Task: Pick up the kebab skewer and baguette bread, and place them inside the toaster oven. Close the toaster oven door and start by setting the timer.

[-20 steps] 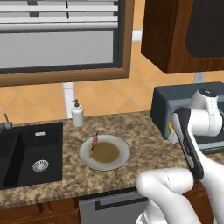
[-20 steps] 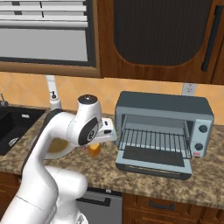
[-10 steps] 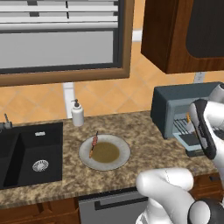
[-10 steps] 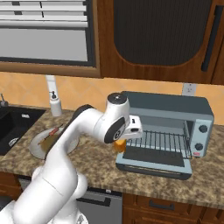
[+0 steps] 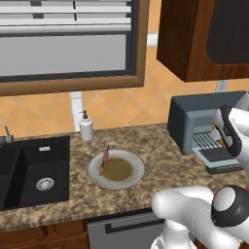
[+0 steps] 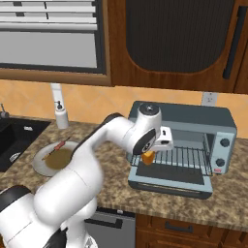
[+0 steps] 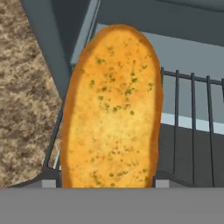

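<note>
we see the gripper (image 6: 148, 156) at the left side of the toaster oven (image 6: 184, 140), just over the front of its opening, with its jaws closed on the baguette bread (image 6: 148, 158). in the hand view the baguette bread (image 7: 111, 107) stands between the two finger tips (image 7: 49, 180), its speckled golden face toward the camera, and behind it lie the wire rack (image 7: 192, 127) and the toaster oven door (image 7: 183, 162). the toaster oven door (image 6: 170, 178) is dropped open, lying flat out over the granite counter (image 6: 227, 203). from the left base view the toaster oven (image 5: 197, 119) sits at the right end of the counter (image 5: 155, 151), and the arm covers part of its open front. the kebab skewer (image 5: 103, 161) rests on the left part of the plate (image 5: 116, 169), well apart from the oven; it also shows on the plate (image 6: 53, 159) in the right base view as the kebab skewer (image 6: 57, 147). a soap bottle (image 5: 86, 126) stands behind the plate, near the black sink (image 5: 31, 170).
</note>
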You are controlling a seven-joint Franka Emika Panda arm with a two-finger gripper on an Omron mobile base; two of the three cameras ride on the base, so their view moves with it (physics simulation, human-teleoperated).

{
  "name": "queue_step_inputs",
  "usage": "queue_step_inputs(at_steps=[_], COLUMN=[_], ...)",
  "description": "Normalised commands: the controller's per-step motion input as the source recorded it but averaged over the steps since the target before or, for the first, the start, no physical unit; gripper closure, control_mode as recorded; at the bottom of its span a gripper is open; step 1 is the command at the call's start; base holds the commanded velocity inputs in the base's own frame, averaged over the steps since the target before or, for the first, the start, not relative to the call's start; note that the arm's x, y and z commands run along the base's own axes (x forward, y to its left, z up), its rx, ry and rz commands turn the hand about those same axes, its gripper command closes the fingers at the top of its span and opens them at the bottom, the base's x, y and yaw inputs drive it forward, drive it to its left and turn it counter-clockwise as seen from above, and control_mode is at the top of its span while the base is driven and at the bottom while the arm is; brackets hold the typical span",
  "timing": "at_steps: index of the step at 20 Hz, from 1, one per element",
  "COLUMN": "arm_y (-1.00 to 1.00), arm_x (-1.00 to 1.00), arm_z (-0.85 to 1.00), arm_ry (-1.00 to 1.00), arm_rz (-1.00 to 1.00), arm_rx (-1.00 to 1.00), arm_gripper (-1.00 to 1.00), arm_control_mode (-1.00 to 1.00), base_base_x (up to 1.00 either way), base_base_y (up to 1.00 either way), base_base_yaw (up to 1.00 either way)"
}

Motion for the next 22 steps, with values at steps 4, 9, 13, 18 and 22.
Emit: queue_step_inputs(at_steps=[4,9,13,18,22], arm_y=[-0.08,0.0,0.0,0.0,-0.01], arm_x=[0.26,0.08,0.0,0.01,0.13], arm_z=[-0.18,-0.21,-0.2,-0.11,0.0], arm_ry=[0.0,0.0,-0.01,0.0,0.0], arm_rz=[-0.06,-0.03,0.0,0.0,0.0], arm_rx=[0.0,0.0,0.0,0.0,0.0], arm_gripper=[1.0,1.0,1.0,1.0,1.0], arm_control_mode=[-1.0,-1.0,-1.0,-1.0,-1.0], base_base_x=[0.0,0.0,0.0,0.0,0.0], base_base_y=[0.0,0.0,0.0,0.0,0.0], base_base_yaw=[0.0,0.0,0.0,0.0,0.0])
